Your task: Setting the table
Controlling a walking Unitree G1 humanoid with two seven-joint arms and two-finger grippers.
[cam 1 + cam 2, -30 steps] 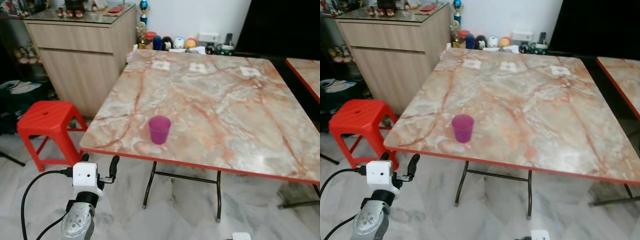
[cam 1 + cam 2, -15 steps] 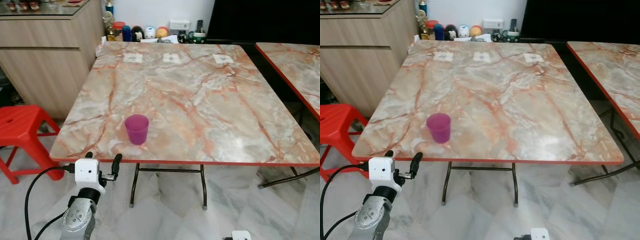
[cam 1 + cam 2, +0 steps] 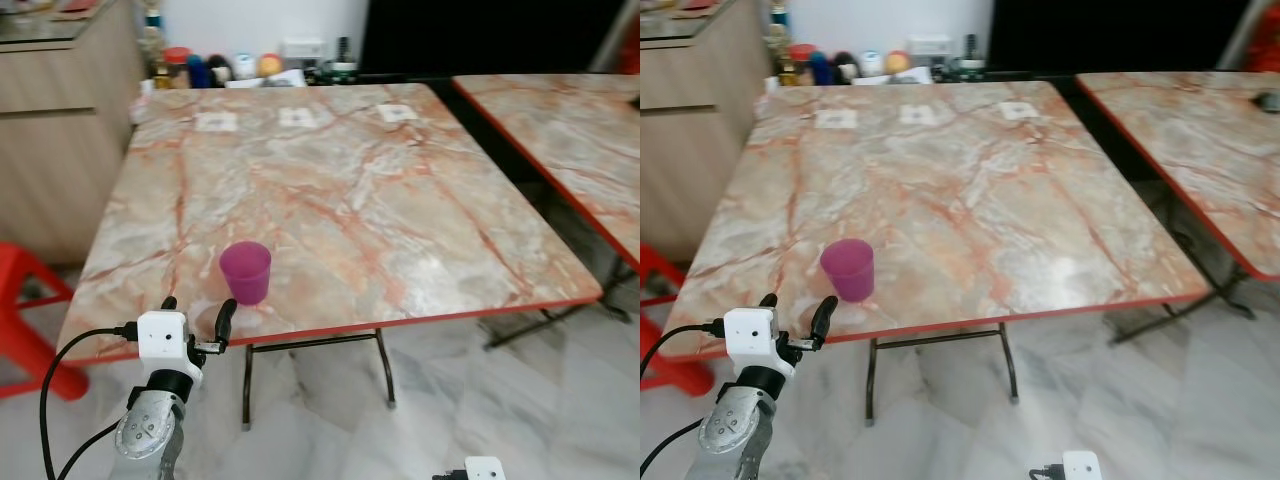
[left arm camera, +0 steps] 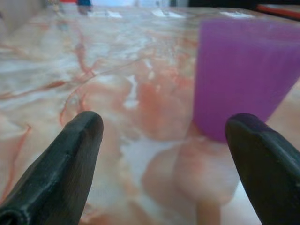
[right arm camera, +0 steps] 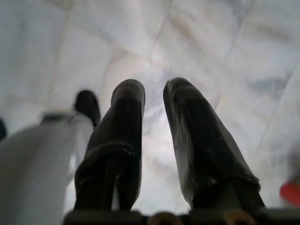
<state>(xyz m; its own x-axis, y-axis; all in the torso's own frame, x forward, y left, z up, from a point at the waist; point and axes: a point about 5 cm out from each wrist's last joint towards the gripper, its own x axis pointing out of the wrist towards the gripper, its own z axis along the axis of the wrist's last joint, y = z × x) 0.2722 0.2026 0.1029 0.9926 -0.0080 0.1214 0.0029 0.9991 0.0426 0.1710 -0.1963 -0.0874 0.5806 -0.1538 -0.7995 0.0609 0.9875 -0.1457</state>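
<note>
Reaching for the cup [image 3: 245,272] looks like the step in hand: it stands near the table [image 3: 400,200] edge, at 1 o'clock of the left gripper [image 3: 197,320], fingers spread. Next: advance to straddle it. Right gripper [image 5: 152,140] idles, nearly closed.

Wooden cabinet [image 3: 50,150] at upper left of frame, pale laminate. Red plastic stool [image 3: 25,320] at left edge, partly cut off. Row of small balls and jars [image 3: 215,70] along the white wall, top centre. Second marble-topped table [image 3: 560,130] upper right. Grey-veined marble floor [image 3: 420,420] below.
</note>
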